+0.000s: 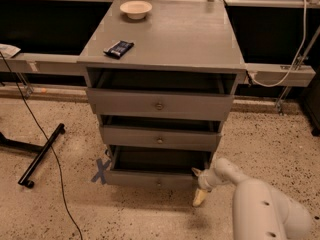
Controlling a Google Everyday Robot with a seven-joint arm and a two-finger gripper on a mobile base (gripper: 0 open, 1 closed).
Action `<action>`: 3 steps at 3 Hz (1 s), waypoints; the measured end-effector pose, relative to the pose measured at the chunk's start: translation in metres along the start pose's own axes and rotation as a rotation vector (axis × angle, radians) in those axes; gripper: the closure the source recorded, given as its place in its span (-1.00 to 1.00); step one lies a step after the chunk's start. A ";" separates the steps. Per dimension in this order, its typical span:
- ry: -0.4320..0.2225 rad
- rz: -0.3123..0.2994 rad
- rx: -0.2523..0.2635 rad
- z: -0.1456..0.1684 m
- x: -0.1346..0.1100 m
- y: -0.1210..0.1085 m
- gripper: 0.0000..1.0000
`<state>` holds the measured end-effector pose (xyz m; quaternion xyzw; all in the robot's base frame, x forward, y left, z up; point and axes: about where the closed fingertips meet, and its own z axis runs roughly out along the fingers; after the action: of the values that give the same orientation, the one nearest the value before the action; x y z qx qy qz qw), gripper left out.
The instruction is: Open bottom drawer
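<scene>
We hold our gripper (198, 185) low by the right end of the bottom drawer (145, 178), the lowest one, already out a bit, so we can tug it more, but the gripper is open, not pinching.

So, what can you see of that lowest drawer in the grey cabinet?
The bottom drawer is the lowest of three in the grey cabinet, wooden in look, with a shallow front panel and a small round centre knob. It stands partly pulled out and level, just above the floor; its inside is dark, contents not discernible. The robot's gripper sits at its front right corner, seemingly against it. A blue tape cross marks the floor by its left corner.
</scene>
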<state>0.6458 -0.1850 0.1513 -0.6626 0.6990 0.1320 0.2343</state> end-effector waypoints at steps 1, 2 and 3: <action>-0.007 0.063 -0.037 -0.035 0.034 0.066 -1.00; -0.008 0.088 -0.066 -0.045 0.044 0.097 -1.00; -0.014 0.084 -0.062 -0.049 0.042 0.099 -1.00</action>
<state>0.5398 -0.2369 0.1598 -0.6387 0.7202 0.1680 0.2125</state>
